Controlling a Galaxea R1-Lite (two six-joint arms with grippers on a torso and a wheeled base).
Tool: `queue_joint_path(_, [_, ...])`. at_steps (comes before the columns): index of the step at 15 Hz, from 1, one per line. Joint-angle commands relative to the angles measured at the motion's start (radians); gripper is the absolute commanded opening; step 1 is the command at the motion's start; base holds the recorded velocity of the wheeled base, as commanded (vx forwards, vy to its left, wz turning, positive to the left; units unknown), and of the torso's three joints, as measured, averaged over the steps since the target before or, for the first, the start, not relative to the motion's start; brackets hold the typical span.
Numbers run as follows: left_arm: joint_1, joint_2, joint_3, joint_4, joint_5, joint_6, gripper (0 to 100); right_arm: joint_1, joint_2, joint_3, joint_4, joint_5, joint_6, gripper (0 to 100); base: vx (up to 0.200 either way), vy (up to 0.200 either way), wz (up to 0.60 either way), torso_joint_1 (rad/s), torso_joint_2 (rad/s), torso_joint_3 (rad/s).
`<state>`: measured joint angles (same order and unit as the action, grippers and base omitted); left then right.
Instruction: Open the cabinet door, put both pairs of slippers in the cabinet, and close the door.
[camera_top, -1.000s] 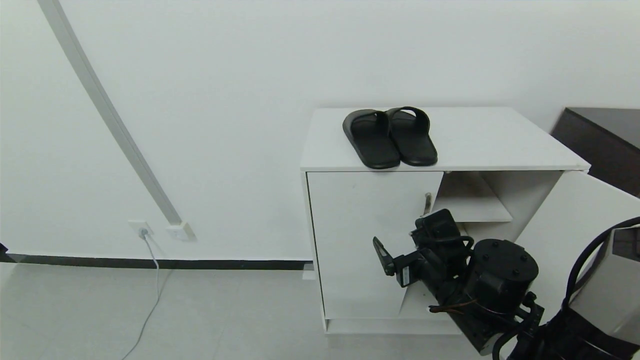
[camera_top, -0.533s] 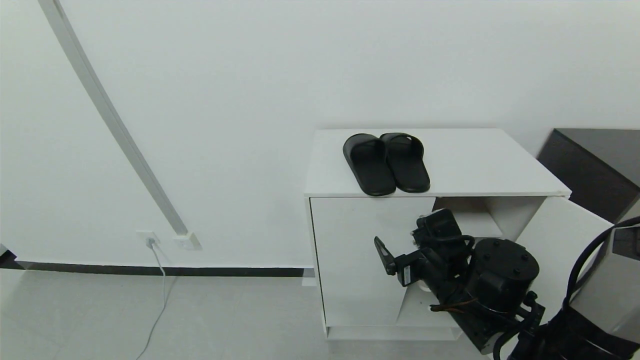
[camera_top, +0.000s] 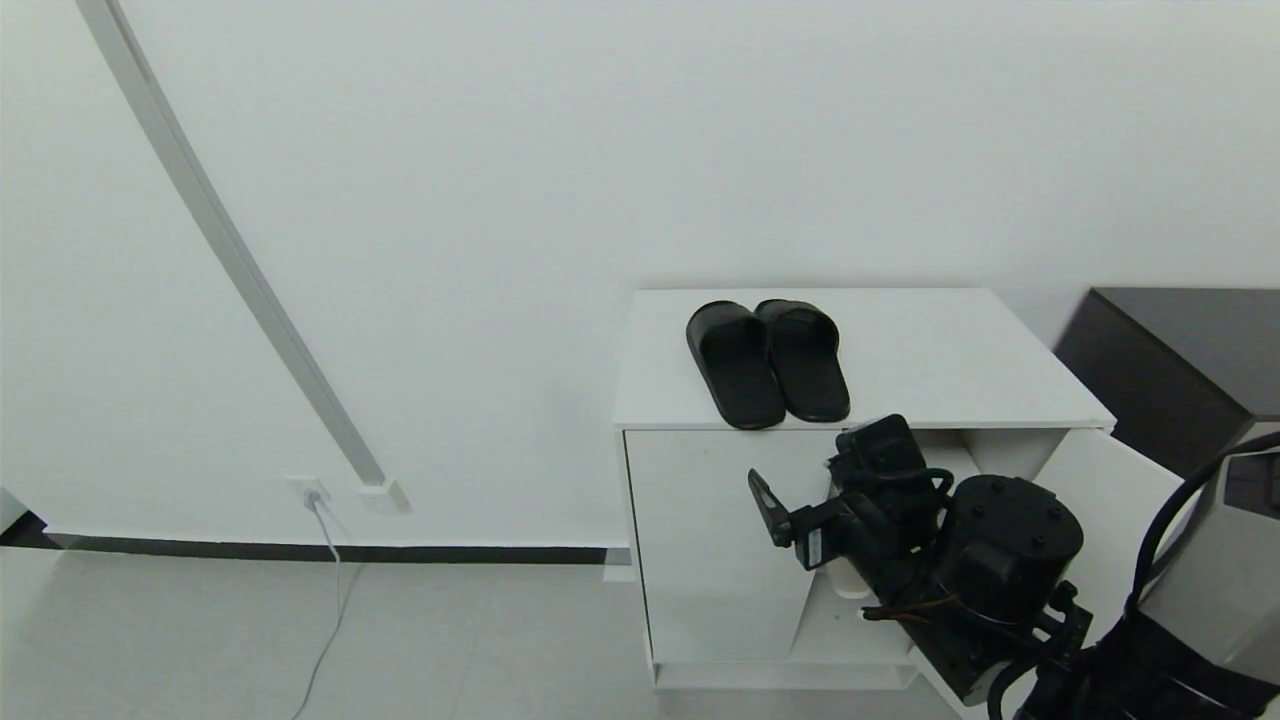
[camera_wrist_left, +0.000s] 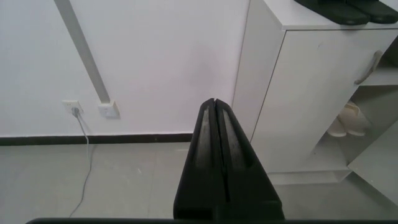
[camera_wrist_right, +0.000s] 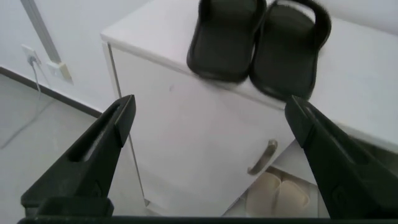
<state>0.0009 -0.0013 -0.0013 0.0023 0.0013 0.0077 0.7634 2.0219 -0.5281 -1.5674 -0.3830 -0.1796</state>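
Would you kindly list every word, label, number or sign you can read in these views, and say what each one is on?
No text can be read in any view.
White label on the right arm: too small to read.
Black slippers, cabinet, wall socket: no print visible.

So there's a white cabinet (camera_top: 930, 350) at the lower right of the head view, standing on a pale grey tiled floor (camera_top: 180, 640) right up against the wall. On its flat top, toward the left half, sits a pair of black slippers (camera_top: 768, 362), side by side and touching, heels out at the front edge. Down low inside the cabinet there's a pair of pale slippers (camera_wrist_left: 346, 119). A thin grey cable (camera_top: 322, 625) trails across the floor at lower left.
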Motion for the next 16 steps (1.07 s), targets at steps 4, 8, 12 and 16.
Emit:
queue_joint_path(4, [0.001,0.001,0.000,0.001,0.000,-0.005,0,-0.006,0.014,-0.013,-0.003,0.010,-0.038,100,0.000,0.000,0.00,0.021,-0.06,-0.029])
queue_joint_path(8, [0.001,0.001,0.000,0.001,0.000,-0.011,0,-0.035,-0.127,-0.231,0.409,-0.013,0.081,100,0.000,0.000,0.00,0.000,0.00,0.000])
queue_joint_path(12, [0.001,0.001,0.000,0.001,0.000,-0.011,0,-0.013,-0.267,-0.535,1.040,-0.111,0.316,100,0.000,0.000,0.00,0.000,0.00,0.000])
queue_joint_path(16, [0.001,0.001,0.000,0.001,0.002,-0.011,0,0.004,-0.223,-0.483,1.021,-0.143,0.422,100,0.000,0.000,0.00,0.000,0.00,0.000])
